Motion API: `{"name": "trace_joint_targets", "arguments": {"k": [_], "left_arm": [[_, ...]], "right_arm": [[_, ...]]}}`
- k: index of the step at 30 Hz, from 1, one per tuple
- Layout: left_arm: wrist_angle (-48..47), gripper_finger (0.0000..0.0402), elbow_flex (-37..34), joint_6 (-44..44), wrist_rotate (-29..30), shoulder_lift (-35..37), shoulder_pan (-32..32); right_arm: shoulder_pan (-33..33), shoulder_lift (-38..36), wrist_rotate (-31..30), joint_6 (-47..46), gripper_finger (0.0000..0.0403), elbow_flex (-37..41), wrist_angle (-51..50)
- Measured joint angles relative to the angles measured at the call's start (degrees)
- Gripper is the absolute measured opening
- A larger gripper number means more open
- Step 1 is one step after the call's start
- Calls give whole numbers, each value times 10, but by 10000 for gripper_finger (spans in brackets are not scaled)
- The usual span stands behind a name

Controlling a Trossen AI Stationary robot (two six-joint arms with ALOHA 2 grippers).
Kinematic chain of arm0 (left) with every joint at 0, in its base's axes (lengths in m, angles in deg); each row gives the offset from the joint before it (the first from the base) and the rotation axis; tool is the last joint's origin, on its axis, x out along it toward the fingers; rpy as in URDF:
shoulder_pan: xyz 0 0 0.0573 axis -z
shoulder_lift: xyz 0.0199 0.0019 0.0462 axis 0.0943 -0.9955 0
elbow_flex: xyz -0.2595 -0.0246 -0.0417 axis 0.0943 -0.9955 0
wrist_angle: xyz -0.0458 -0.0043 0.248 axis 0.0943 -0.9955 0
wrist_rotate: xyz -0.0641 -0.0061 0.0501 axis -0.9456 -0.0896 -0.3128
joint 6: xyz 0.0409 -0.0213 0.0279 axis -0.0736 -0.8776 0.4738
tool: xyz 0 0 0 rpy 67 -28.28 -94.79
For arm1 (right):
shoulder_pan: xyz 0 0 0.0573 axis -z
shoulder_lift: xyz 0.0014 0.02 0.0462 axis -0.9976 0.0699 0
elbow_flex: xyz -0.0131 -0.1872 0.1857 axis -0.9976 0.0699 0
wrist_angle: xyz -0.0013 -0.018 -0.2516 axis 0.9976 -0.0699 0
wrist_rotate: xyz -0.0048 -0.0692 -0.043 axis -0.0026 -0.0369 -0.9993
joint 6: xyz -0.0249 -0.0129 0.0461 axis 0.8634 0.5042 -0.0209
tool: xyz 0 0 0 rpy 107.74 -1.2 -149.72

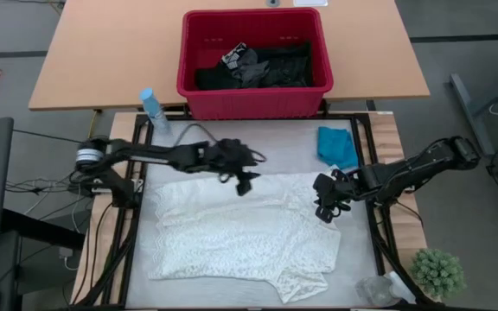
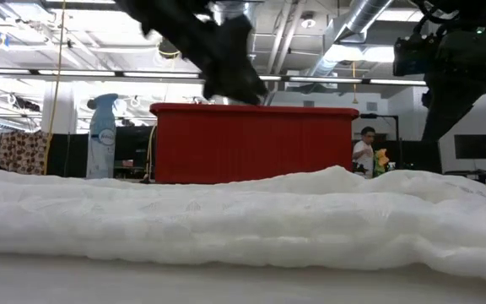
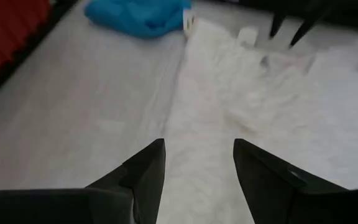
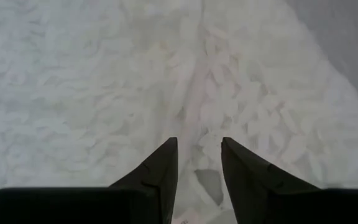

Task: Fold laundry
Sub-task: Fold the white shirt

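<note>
Fingers apart and apparently empty, the left gripper [image 1: 247,180] and right gripper [image 1: 325,207] hover over the far edge of the white lacy garment [image 1: 240,233], spread flat mid-table for folding.

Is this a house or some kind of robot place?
Probably a robot lab or workshop, not a house. The low view shows a big hall with bare pipes and strip lights overhead, two robot arms work at a table, and a red basket of clothes waits beside the white garment.
</note>
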Motion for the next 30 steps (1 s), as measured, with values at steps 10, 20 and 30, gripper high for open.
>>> {"name": "trace_joint_targets", "arguments": {"k": [10,20,30], "left_arm": [[10,181,148,-25,-107,-178,2],[-6,181,204,-52,-110,-243,22],[-11,180,206,-52,-61,-250,31]], "right_arm": [[-78,0,-49,-88,145,0,-27],[-138,0,-98,-163,145,0,-32],[-148,0,-109,-182,145,0,-30]]}}
